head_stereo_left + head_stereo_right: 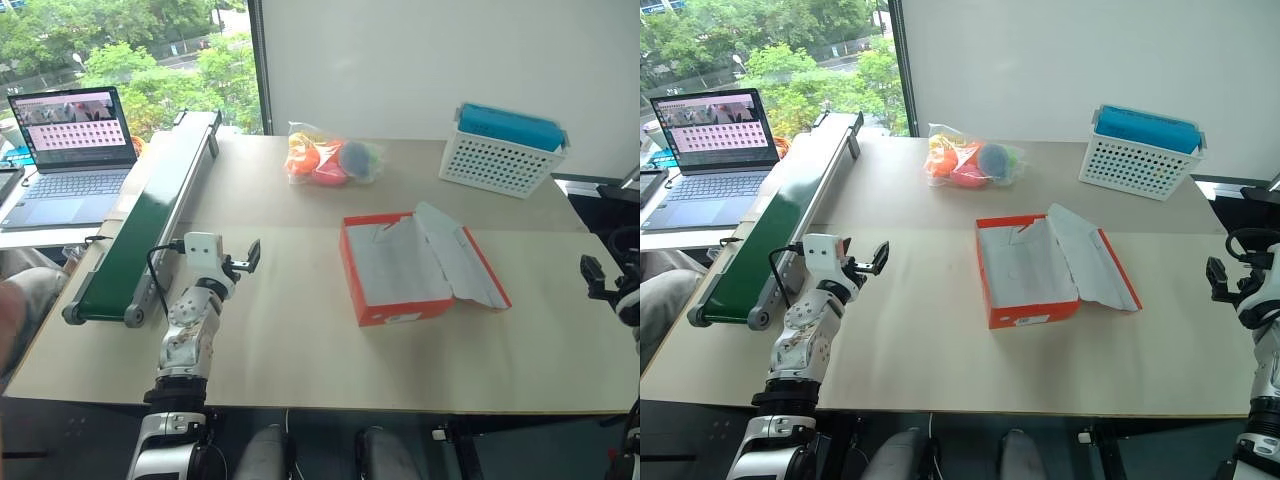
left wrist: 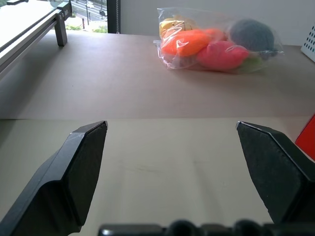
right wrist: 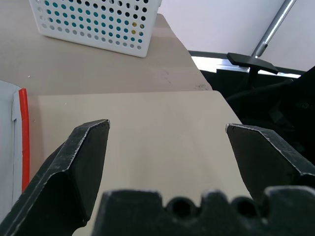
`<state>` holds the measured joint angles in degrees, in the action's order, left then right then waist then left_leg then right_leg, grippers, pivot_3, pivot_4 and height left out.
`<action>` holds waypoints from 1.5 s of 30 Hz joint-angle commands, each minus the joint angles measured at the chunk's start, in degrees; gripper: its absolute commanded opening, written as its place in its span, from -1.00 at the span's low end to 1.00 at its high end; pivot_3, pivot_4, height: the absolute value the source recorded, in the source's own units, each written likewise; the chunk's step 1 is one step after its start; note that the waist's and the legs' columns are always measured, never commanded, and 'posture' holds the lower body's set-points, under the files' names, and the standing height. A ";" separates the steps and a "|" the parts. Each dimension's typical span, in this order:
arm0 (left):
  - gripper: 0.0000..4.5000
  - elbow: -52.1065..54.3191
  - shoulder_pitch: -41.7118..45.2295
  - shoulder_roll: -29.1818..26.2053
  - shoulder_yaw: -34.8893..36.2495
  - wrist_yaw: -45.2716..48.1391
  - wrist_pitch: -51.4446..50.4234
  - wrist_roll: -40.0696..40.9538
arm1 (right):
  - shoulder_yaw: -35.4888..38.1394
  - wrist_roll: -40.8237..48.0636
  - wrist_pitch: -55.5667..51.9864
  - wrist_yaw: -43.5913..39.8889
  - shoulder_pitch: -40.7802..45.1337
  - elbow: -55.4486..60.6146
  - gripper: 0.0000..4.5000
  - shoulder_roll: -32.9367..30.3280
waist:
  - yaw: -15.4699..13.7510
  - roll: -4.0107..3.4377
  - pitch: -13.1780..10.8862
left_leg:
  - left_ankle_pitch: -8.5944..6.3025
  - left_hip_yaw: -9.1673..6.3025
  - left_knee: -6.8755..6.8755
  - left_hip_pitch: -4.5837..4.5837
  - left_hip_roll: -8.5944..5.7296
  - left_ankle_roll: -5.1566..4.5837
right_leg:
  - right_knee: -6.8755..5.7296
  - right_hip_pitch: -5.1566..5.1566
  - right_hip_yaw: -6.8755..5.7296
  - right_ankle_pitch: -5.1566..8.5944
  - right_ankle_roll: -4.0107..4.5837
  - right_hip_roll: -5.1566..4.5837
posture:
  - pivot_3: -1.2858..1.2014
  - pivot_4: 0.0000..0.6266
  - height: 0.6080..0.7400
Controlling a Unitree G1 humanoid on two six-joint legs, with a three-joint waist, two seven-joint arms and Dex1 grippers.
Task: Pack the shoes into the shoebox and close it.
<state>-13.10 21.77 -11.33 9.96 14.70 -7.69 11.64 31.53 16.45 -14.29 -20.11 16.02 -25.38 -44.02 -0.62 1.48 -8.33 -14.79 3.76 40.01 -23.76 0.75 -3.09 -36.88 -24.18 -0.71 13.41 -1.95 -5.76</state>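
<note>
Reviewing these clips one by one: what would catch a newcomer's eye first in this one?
The red-orange shoebox lies open mid-table, its white-inside lid folded out to its right side, with no shoes inside. Behind it sit a clear bag of colourful toys and, far right, a white perforated basket with a blue top. The left gripper and right gripper hover on either side, fingers wide apart, holding nothing.

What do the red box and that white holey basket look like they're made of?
The shoebox looks like matte cardboard: thin red-orange walls with sharp folded edges, white inside, with the open lid folded out over one side. The basket seems moulded plastic: smooth white walls with even rows of round holes. Its blue top could be plastic too; hard to say.
</note>
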 commanded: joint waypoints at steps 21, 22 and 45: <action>1.00 -6.60 4.71 -25.35 17.01 5.51 -6.81 6.45 | -31.66 32.91 -39.57 -15.91 16.25 51.45 0.98 8.60 | -0.02 0.26 -0.17 | -0.10 -0.20 0.20 -0.25 -0.12 -0.27 | 0.12 -0.14 -0.56 -0.14 -0.06 -0.60 | 0.03 -0.52 0.46; 1.00 -7.99 4.66 -26.49 16.99 6.63 -6.91 6.43 | -32.86 31.84 -39.02 -15.10 16.15 51.29 0.98 10.03 | 0.05 0.26 -0.17 | -0.09 -0.20 0.20 -0.26 -0.10 -0.25 | 0.11 -0.14 -0.59 -0.14 -0.06 -0.60 | 0.03 -0.52 0.46; 1.00 -23.46 13.57 -23.30 7.53 7.19 -8.06 2.23 | -34.02 18.56 -29.62 -7.18 3.49 53.05 0.98 19.07 | 0.61 0.43 -0.12 | 0.02 -0.19 0.14 -0.40 -0.06 -0.04 | -0.12 -0.38 -1.63 -0.22 0.10 -0.78 | 0.03 -0.52 0.46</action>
<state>-36.21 33.90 -33.55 17.28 21.46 -16.56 14.44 -3.50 35.78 -45.66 -27.95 18.99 25.36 -25.29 -0.01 1.91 -8.45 -14.76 3.58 40.15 -24.16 0.69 -3.14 -37.01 -24.56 -2.34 13.19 -1.84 -6.54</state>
